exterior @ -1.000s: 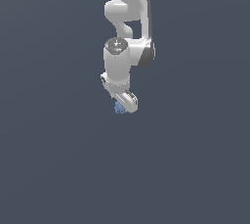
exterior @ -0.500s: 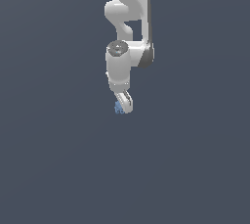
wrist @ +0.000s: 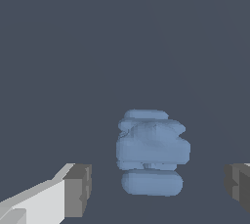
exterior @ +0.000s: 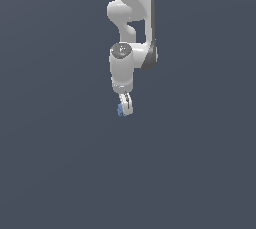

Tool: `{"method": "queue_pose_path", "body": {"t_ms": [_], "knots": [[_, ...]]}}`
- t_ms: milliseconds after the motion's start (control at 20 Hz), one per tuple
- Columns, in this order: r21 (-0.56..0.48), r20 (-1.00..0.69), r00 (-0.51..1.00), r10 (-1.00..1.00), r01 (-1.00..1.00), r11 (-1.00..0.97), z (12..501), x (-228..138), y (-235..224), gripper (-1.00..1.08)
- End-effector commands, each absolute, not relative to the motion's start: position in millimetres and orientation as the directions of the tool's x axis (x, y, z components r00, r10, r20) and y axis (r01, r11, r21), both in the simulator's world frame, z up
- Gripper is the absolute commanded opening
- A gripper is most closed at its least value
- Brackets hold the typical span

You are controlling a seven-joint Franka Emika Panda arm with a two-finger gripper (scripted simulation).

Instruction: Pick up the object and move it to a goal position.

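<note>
The object is a small lumpy blue thing on the dark grey floor. In the wrist view it lies between my two fingers, with a gap of floor on each side. My gripper is open around it; the left finger and the right finger do not touch it. In the exterior view the white arm hangs down from above, and the gripper is low with the blue object showing at its tip, on the exterior view's left side of the fingers.
A flat dark grey floor fills both views. Nothing else stands on it, and no goal marker shows.
The wrist has turned a little, so the hand looks narrower in the exterior view. The fingertips stay at the same spot by the blue object, which has not moved.
</note>
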State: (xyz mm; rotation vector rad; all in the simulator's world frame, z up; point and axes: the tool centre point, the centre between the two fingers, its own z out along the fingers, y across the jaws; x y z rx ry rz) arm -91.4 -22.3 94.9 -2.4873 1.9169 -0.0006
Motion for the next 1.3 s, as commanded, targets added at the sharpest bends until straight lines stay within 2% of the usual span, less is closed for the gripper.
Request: {"method": "queue_pose_path", "body": {"t_ms": [0, 450, 1250], "knots": [[-0.001, 0.000, 0.230, -0.973, -0.973, -0.230, 93.3, -93.6, -22.4, 1.00], [0.000, 0.000, 0.217, -0.976, -0.976, -0.217, 89.8, -95.0, -22.2, 1.00], [0.000, 0.000, 0.213, -0.977, -0.977, -0.213, 42.0, -95.9, -22.3, 1.00]]}}
